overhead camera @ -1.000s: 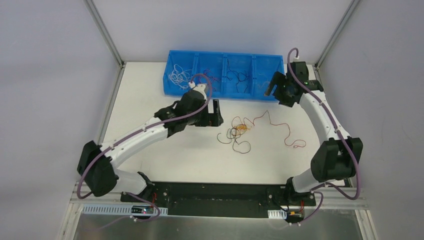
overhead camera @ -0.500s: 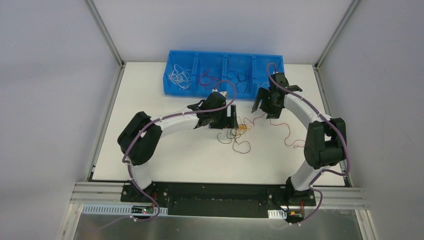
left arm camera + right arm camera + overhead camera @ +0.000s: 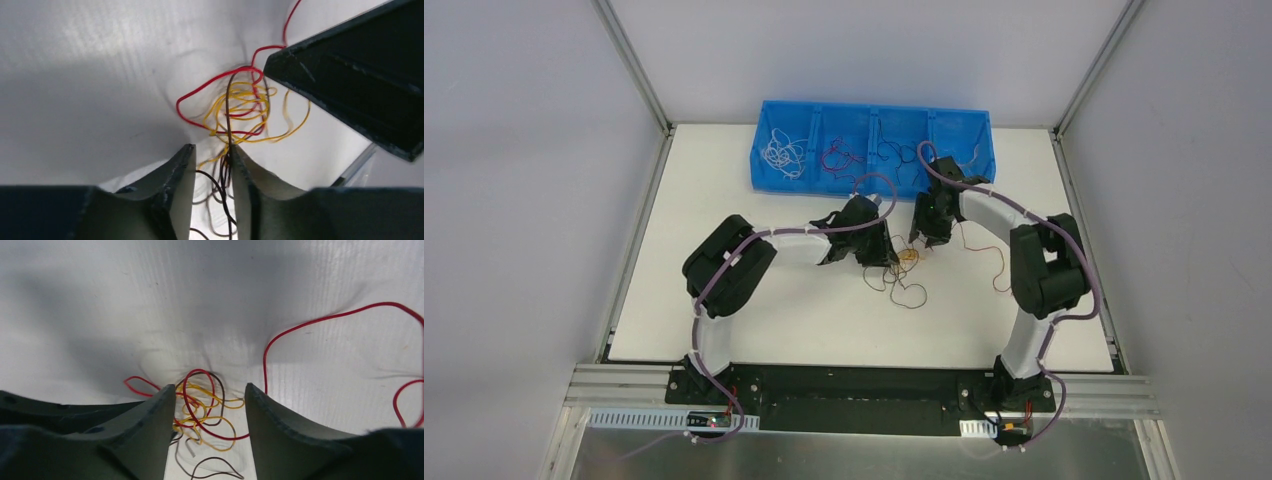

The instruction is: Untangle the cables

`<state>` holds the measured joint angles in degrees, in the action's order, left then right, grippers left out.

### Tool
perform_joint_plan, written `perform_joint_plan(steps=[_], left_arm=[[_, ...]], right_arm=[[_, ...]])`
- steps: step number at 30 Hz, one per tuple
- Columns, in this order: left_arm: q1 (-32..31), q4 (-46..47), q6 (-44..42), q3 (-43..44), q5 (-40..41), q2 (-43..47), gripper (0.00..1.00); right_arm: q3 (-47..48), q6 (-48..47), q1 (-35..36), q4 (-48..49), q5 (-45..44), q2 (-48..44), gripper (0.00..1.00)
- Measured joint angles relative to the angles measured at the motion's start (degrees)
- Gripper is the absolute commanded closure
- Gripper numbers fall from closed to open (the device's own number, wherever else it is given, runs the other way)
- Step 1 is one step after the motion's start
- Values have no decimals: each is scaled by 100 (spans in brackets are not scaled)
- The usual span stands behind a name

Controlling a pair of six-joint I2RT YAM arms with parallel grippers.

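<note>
Both arms just converged on the thin red-yellow-black cable tangle [image 3: 907,256] in front of the blue plastic bin [image 3: 874,104]. Left end effector [image 3: 212,152] has narrowed round dark strands, right end effector [image 3: 207,395] sits half-open astride it. Nothing pinched yet, so a pull-apart looks next.

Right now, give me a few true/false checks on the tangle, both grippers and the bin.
1. The tangle lies on the table between the left gripper and the right gripper. True.
2. The right gripper's jaws are shut tight. False: they stand apart, one on each side of the tangle.
3. White wires sit in the leftmost compartment of the blue bin. True.
4. The long red strand trails off to the robot's left. False: it runs out to the robot's right.
5. Dark strands pass between the left gripper's fingers. True.
</note>
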<state>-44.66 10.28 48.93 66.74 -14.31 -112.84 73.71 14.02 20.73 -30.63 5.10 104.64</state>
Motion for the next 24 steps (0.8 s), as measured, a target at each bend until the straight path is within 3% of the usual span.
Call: perform_joint_plan(steps=[2,3,4,10,16,20,24], left_arm=[[2,-28,35,-125,37,68,96],[2,-79,39,-219,92,125,100],[13,-162,46,-315,140,203,100],[243,-1244,-181,-1113,632,1469,100],[957,-2441,-525,-1725,1392,3318,100],[1379,-2828,-704,-1982,1613,3880,100],[1657,-3101,-820,-2214,1646,3904,100]], right_arm=[[0,-35,57,-9,-39,153,87],[0,-59,72,-9,-74,205,97],[0,-42,94,-17,-129,251,100],[-2,9,114,-85,-619,216,100],[-2,136,2,-184,-1060,-166,100],[9,203,-79,-291,-1204,-560,100],[232,223,-122,-538,-1351,-927,100]])
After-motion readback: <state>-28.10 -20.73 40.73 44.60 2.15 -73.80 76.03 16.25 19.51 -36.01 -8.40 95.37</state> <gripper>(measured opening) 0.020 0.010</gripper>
